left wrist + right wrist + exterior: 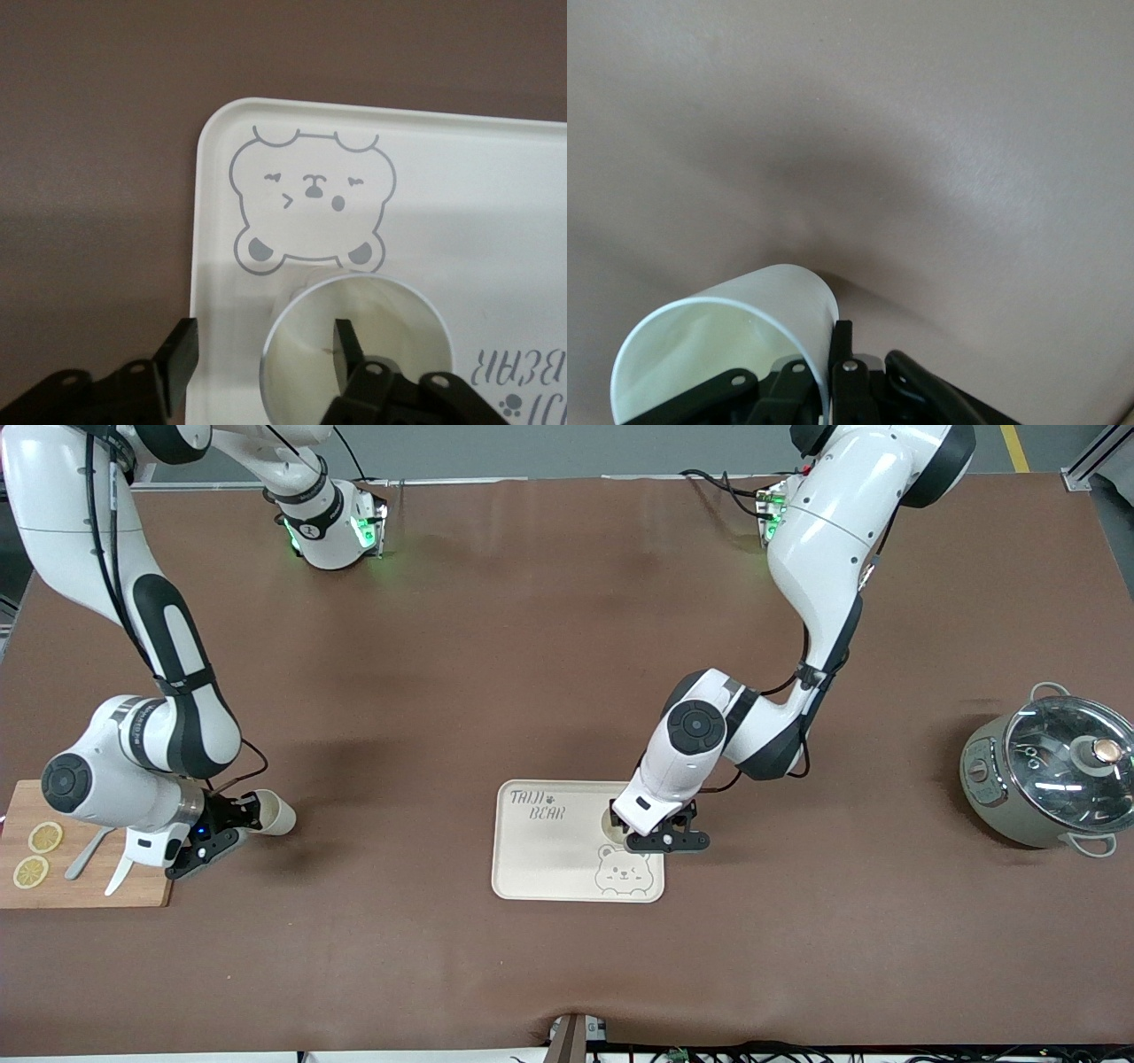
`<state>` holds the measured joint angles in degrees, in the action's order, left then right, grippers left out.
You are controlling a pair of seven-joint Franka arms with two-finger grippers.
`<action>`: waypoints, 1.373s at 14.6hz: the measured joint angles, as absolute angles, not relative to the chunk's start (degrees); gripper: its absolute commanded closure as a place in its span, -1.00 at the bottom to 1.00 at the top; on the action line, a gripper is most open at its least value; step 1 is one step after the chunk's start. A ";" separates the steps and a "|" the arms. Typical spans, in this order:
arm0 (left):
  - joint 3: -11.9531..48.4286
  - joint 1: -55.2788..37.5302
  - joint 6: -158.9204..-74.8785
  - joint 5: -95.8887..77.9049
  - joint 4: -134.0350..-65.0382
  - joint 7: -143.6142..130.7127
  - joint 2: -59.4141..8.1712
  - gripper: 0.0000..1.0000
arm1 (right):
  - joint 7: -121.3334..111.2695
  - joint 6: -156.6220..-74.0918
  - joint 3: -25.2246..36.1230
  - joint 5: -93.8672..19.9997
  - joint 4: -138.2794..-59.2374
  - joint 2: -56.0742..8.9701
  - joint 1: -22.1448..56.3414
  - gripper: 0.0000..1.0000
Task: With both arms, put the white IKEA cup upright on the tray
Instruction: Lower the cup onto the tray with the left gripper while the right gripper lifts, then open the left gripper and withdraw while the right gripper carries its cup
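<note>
On the brown surface [567,691], the flat cream rectangular tray with the grey bear drawing [549,859] carries one upright white cup [354,354] at its edge toward the left arm's end, beside the bear's head. The left pincer [257,363] stands spread around that cup's wall, one finger [347,354] inside the mouth and one outside. Toward the right arm's end, beside the wooden cutting board [89,886], the right pincer [232,825] is clamped on the rim of a second white cup [270,813] tipped on its side.

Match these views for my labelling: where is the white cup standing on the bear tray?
Front view: white round cup on cream rectangular tray, under left hand.
Left wrist view: cup beside grey bear drawing.
Right wrist view: absent; right hand holds another cup.
Shared landmark: bear drawing.
</note>
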<state>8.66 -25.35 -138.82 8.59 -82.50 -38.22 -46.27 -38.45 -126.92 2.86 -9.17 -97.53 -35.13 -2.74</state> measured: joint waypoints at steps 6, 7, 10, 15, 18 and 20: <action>8.49 -25.40 -134.95 8.64 -81.35 -38.70 -44.94 -1.00 | -11.76 -115.83 2.60 -10.34 -93.53 -31.81 2.52 1.00; 8.49 -25.45 -133.92 8.64 -81.27 -38.98 -44.36 -1.00 | -7.31 -115.10 2.56 -10.70 -93.53 -31.17 3.96 1.00; 8.45 -25.44 -129.16 8.64 -81.06 -39.56 -41.91 -1.00 | 5.91 -113.89 2.45 -11.41 -93.52 -29.42 8.44 1.00; 7.96 -24.55 -120.59 8.64 -80.89 -39.56 -36.43 -1.00 | 23.87 -114.71 1.62 -14.51 -93.51 -28.80 13.67 1.00; 8.00 -22.31 -116.21 8.64 -80.86 -39.31 -32.96 -1.00 | 30.39 -117.19 1.29 -16.70 -92.97 -28.71 16.31 1.00; 8.02 -20.30 -114.07 8.64 -80.83 -37.31 -30.87 -1.00 | 35.98 -120.21 1.18 -16.72 -92.13 -28.74 19.37 1.00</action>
<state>8.02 -20.30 -114.07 8.64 -80.83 -37.31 -30.87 35.98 -120.21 1.18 -16.72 -92.13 -28.74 19.37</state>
